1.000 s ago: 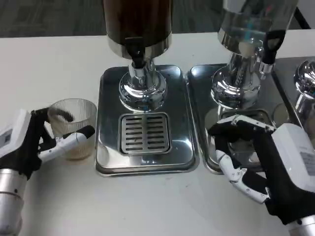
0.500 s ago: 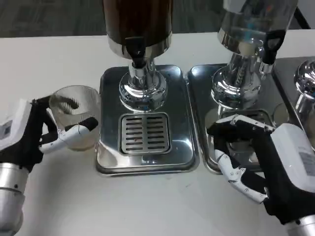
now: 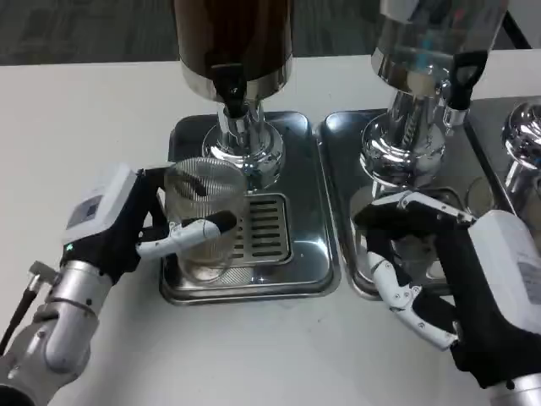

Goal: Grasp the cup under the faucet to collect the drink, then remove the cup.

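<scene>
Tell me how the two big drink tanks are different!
The left dispenser looks dark brown inside; the right dispenser looks clear. The left dispenser's drip tray has the ribbed glass cup over it, held by the left hand; the right dispenser's tray has the right hand over it. Both have shiny metal bases and black taps.

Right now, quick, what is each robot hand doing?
Left hand: holds the ribbed cup.
Right hand: open, holding nothing, fingers spread beside the right dispenser's tray.

Clear ribbed cup [image 3: 201, 218] upright over drip tray [image 3: 304, 254]
</scene>
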